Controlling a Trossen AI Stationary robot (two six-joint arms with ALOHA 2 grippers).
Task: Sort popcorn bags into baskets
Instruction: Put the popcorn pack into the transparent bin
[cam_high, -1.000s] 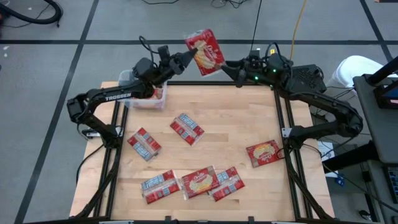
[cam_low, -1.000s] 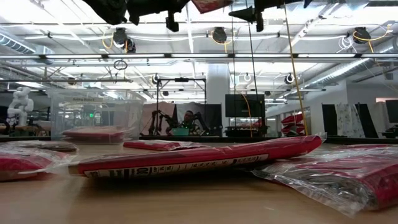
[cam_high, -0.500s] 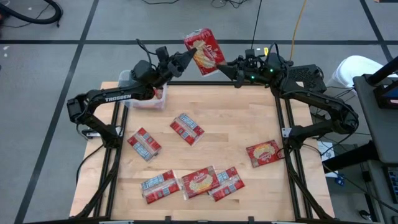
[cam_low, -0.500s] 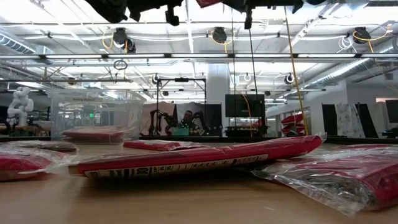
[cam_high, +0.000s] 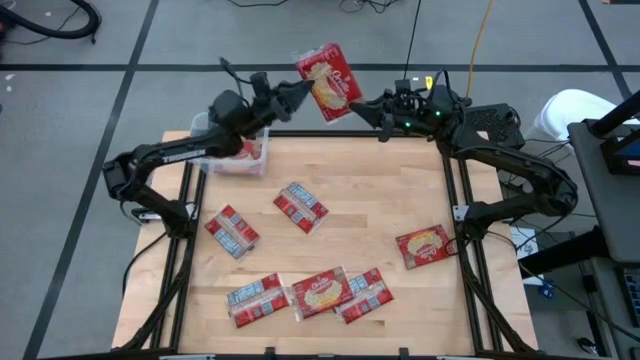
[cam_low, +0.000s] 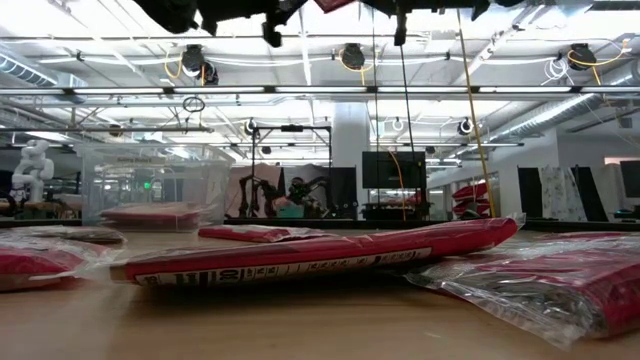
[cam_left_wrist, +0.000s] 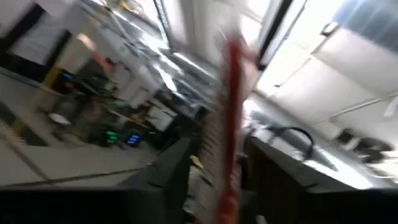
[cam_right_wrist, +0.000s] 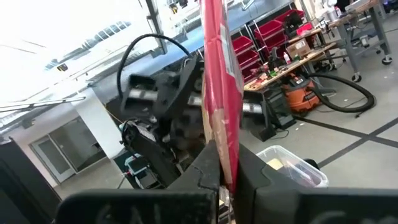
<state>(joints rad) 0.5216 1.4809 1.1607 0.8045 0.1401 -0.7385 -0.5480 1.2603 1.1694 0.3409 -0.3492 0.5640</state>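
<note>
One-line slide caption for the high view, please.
Both grippers, left and right, meet at a raised popcorn bag beyond the table's far edge.

left arm: reaches from the table's left side up over the far edge, forearm angled toward the middle
left gripper (cam_high: 290, 97): raised above the far edge, fingers (cam_left_wrist: 171, 177) parted either side of a popcorn bag (cam_high: 328, 82)
right arm: reaches in from the right, elbow bent, wrist pointing left
right gripper (cam_high: 365, 108): opposite the left gripper, fingers (cam_right_wrist: 208, 165) pinched on the bag's edge
</note>
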